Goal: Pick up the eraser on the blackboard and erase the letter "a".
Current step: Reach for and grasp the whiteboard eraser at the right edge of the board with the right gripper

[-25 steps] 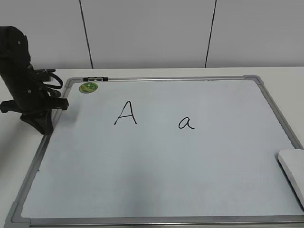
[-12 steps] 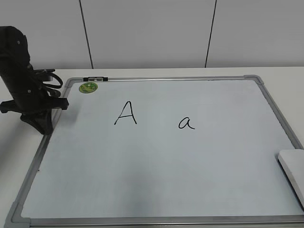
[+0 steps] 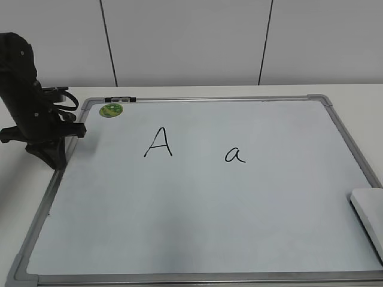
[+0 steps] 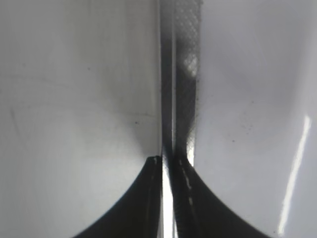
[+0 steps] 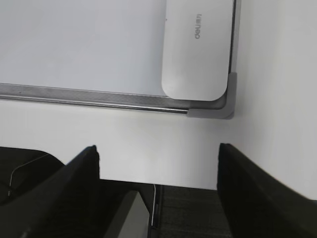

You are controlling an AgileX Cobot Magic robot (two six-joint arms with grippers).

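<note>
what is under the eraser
The eraser lies flat on the whiteboard, tucked into its corner against the frame. Its own underside and the patch of board beneath it are covered, so neither can be seen.

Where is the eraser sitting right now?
The eraser lies on the whiteboard, tucked into its near right corner in the exterior view, well right of the letter "a".

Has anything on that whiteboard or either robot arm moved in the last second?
Nothing visibly changed. The left gripper stays shut over the whiteboard's left edge, the eraser lies untouched in the near right corner, and the letter "a" is still unerased.
</note>
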